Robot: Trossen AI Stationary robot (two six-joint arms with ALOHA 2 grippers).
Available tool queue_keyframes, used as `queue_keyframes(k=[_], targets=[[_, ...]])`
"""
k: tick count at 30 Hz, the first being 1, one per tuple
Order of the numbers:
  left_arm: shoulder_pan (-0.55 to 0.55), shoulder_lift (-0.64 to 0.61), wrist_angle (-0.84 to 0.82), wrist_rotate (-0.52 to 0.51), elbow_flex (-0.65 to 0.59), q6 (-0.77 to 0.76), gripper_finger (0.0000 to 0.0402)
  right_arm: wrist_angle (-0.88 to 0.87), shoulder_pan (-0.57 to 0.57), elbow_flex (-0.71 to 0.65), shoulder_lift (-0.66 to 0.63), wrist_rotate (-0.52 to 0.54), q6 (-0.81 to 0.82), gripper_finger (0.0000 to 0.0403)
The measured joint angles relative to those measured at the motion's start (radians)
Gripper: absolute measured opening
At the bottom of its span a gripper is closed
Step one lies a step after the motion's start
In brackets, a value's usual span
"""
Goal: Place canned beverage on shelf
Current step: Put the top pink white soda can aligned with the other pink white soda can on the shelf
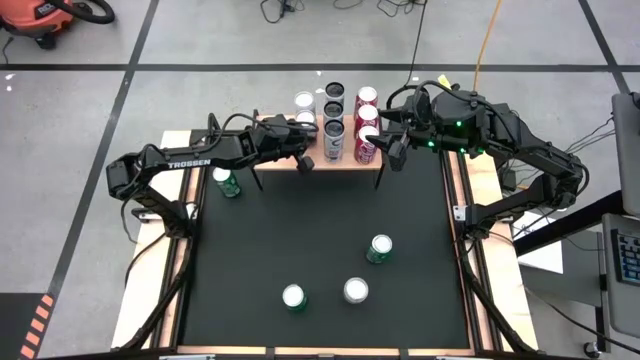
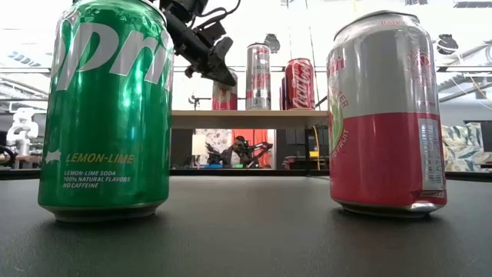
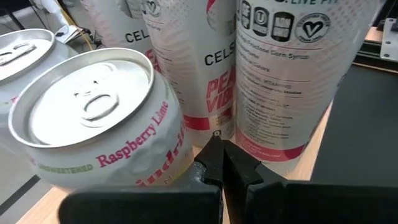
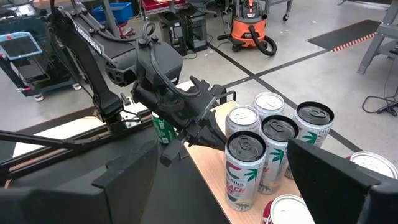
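Observation:
The shelf (image 1: 320, 163), a light wood top on thin black legs, stands at the table's far edge and carries several upright cans: white-topped, dark-topped tall ones (image 1: 334, 108) and red ones (image 1: 367, 115). My left gripper (image 1: 300, 152) is shut and slants down over the shelf's left part, its tips (image 3: 216, 149) between a white Raspberry Lime can (image 3: 93, 124) and a tall white can (image 3: 280, 81). My right gripper (image 1: 387, 135) hovers open above the shelf's right end, with nothing between its fingers (image 4: 224, 149). My left gripper's shut fingers (image 3: 214, 152) reach from the table's left side into the gap between the Raspberry Lime can and the tall white can on the shelf. Whether they touch either can I cannot tell.
On the black table stand a green can (image 1: 226, 181) at the far left, a green can (image 1: 380, 248) at mid right, and near the front a green Sprite can (image 2: 108, 108) and a silver-pink can (image 2: 388, 115). Wooden rails edge the table.

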Motion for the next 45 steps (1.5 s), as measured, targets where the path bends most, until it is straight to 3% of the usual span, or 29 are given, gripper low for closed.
queue_keyframes(k=[45], targets=[[0.0, -0.001, 0.0, -0.076, 0.0, 0.006, 0.0001, 0.0, 0.0, 0.0, 0.0, -0.001, 0.0, 0.0331]])
